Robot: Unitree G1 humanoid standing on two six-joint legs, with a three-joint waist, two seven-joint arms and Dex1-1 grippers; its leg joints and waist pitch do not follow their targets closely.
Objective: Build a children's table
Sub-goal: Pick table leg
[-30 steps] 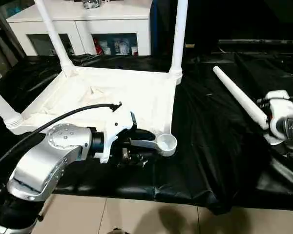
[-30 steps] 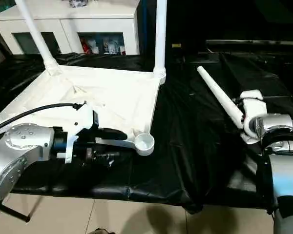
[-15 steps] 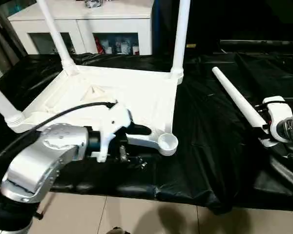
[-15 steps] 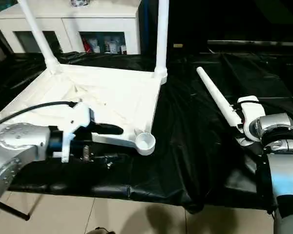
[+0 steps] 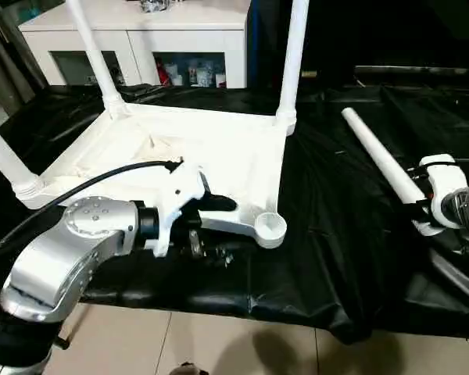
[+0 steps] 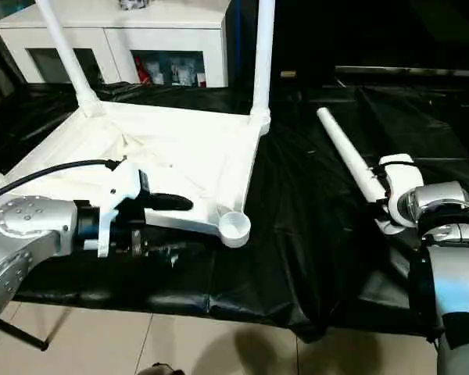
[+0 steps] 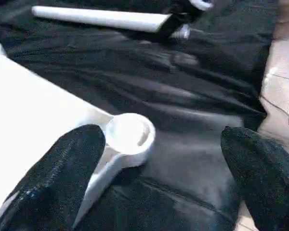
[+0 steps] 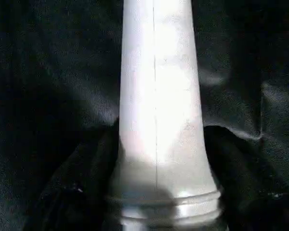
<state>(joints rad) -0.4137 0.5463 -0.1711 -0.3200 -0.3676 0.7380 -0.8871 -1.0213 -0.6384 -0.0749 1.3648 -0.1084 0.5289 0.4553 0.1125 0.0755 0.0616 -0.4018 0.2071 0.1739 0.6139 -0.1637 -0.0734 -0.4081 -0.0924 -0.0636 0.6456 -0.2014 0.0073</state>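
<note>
Desk draped in black sheeting is carrying the upturned tabletop on its left half, three legs standing up from its corner sockets, the near-right socket sitting empty close to the desk's front edge. The fourth leg is lying on the right half of the desk, thin end pointing toward the back edge, its thick end clamped between the fingers of the right pincer. Left pincer is hovering with fingers spread wide apart, flanking the empty socket, one finger over the tabletop's rim.
</note>
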